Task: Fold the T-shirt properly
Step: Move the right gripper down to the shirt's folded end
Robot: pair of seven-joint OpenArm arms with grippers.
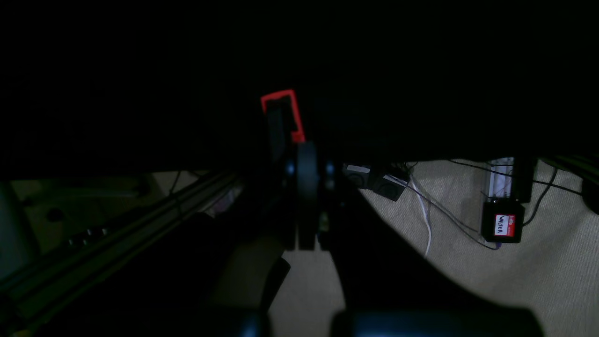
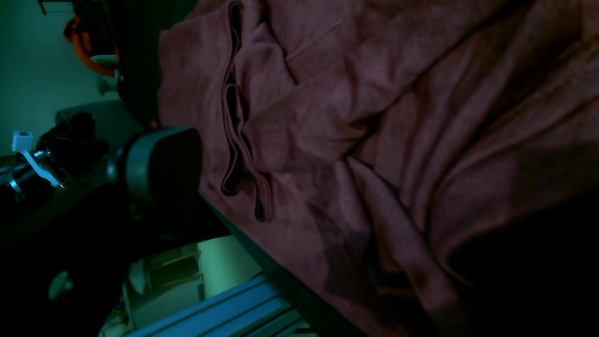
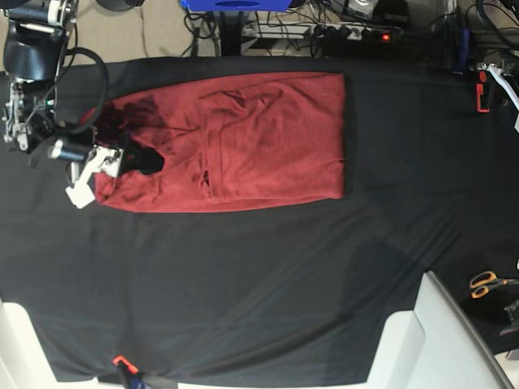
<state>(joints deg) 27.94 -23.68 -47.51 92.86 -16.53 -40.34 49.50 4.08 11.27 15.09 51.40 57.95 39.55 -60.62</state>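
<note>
While the overhead view takes in the whole desk [image 3: 243, 284], its near edge holds just one small orange-tipped black clamp. At the near right corner sits one pale slanted panel [image 3: 442, 332], with one pair of orange-handled scissors [image 3: 486, 282] just beyond it.

One T-shirt [image 3: 235, 146], plain maroon, lies on the far half of the black-covered desk, folded into a rough rectangle with creases across its middle. One right pincer [image 3: 138, 160] rests over the shirt's left end, its jaws spread wide; whether they touch the cloth cannot be told. Its wrist camera shows bunched maroon folds filling much of the picture.

One left pincer is seen at the right edge of the overhead view and from its own wrist camera, very dark, its jaws shut with nothing visible between them. Beyond it are carpet, several loose cables and one small black box with a red label [image 1: 503, 225].
</note>
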